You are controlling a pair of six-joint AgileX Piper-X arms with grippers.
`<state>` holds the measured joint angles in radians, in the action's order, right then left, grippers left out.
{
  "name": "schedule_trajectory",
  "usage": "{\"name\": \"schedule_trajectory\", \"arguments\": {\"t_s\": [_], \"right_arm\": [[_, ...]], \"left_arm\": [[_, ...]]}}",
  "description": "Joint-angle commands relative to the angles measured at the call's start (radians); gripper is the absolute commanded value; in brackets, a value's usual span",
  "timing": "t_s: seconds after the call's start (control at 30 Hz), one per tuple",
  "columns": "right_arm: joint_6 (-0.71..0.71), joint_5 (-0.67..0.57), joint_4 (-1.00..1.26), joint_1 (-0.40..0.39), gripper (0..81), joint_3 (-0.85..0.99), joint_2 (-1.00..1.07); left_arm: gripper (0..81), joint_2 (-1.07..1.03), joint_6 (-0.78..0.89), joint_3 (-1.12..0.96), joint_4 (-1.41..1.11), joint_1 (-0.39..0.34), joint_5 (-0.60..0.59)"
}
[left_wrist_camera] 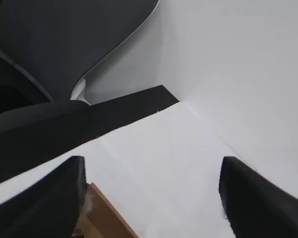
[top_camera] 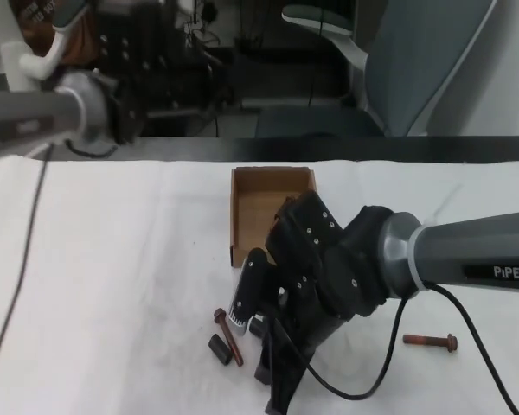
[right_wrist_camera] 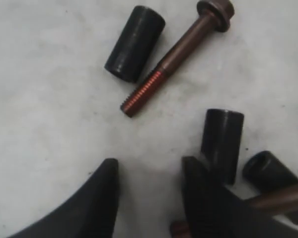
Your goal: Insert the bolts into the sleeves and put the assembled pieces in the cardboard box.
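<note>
Right wrist view looks down on the right arm's two black fingers (right_wrist_camera: pixel 102 201). They are apart and hold nothing. Only bare white counter (right_wrist_camera: pixel 49 124) lies between them.

One finger sits right by a short black metal sleeve (right_wrist_camera: pixel 222 144); I cannot tell if it touches. If the fingers go down from here, that finger could land on this sleeve and shove it away. It could also knock it into the second black sleeve (right_wrist_camera: pixel 268 171) and the brown bolt (right_wrist_camera: pixel 275 198) just beside it. These things are round, so they would likely roll. If the fingers shut here, they would likely grab only air.

A little farther off lie a third black sleeve (right_wrist_camera: pixel 135 43) and a long brown metal bolt (right_wrist_camera: pixel 176 57), very near each other. Grabbing one could bump the other.

High view shows the open brown cardboard box (top_camera: pixel 268 207) just behind the right arm. A quick swing could hit its wall and push it. A last brown bolt (top_camera: pixel 430 341) lies well apart, off to the side.

Left wrist view shows the left arm's fingers (left_wrist_camera: pixel 54 198), also apart and empty, with a corner of the box near them. If both arms go to the box together, they could bump.
</note>
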<state>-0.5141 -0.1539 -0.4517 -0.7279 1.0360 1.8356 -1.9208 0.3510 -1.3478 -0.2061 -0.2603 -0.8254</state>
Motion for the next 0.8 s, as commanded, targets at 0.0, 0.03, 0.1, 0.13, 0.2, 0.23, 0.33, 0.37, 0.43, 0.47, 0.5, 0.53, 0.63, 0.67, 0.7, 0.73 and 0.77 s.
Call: {"name": "schedule_trajectory", "arguments": {"t_s": [0.0,0.03,0.1,0.13,0.2,0.23,0.33,0.37,0.43,0.47,0.5,0.53,0.63,0.67,0.7,0.73,0.77], "right_arm": [[-0.017,0.038,0.001,-0.005,38.4,0.026,-0.003],[-0.022,0.035,-0.001,-0.005,38.4,0.033,-0.003],[-0.027,0.035,-0.002,-0.007,40.2,0.049,-0.003],[-0.028,0.035,-0.002,-0.008,41.3,0.057,-0.003],[-0.031,0.037,-0.005,-0.012,43.4,0.077,-0.003],[-0.032,0.037,-0.008,-0.012,44.0,0.087,-0.003],[-0.048,0.042,-0.008,-0.012,44.5,0.114,0.008],[-0.048,0.045,-0.008,-0.012,44.5,0.125,0.018],[-0.048,0.045,-0.037,-0.012,44.5,0.155,0.041],[-0.048,0.047,-0.067,-0.012,44.5,0.177,0.059],[-0.048,0.066,-0.093,-0.012,44.5,0.198,0.076],[-0.058,0.097,-0.109,-0.012,44.5,0.213,0.093],[-0.119,0.154,-0.132,-0.012,44.5,0.25,0.132],[-0.135,0.154,-0.146,-0.012,44.5,0.264,0.144],[-0.148,0.166,-0.162,-0.012,44.5,0.276,0.153],[-0.156,0.175,-0.177,-0.012,44.5,0.285,0.159],[-0.166,0.179,-0.194,-0.012,44.5,0.292,0.165]], "left_arm": [[70.0,0.046,0.018,-0.012,-0.017,0.029,-0.044],[70.0,0.053,0.018,-0.012,-0.017,0.036,-0.047],[70.0,0.061,0.018,-0.012,-0.017,0.05,-0.065],[70.0,0.063,0.018,-0.012,-0.017,0.054,-0.068],[70.0,0.064,0.02,-0.012,-0.017,0.064,-0.084],[70.0,0.064,0.02,-0.012,-0.017,0.064,-0.1],[70.0,0.064,0.032,-0.012,-0.017,0.067,-0.148],[70.0,0.064,0.035,-0.012,-0.017,0.067,-0.152],[70.0,0.064,0.039,-0.012,-0.017,0.067,-0.16],[70.0,0.064,0.038,-0.012,-0.017,0.067,-0.165],[70.0,0.064,0.038,-0.012,-0.017,0.067,-0.166],[70.0,0.064,0.038,-0.012,-0.017,0.067,-0.169],[70.0,0.064,0.047,-0.012,-0.017,0.067,-0.172],[70.0,0.064,0.047,-0.012,-0.017,0.067,-0.178],[70.0,0.064,0.047,-0.012,-0.017,0.067,-0.186],[70.0,0.064,0.047,-0.012,-0.017,0.067,-0.195],[70.0,0.064,0.047,-0.012,-0.015,0.067,-0.198]]}}
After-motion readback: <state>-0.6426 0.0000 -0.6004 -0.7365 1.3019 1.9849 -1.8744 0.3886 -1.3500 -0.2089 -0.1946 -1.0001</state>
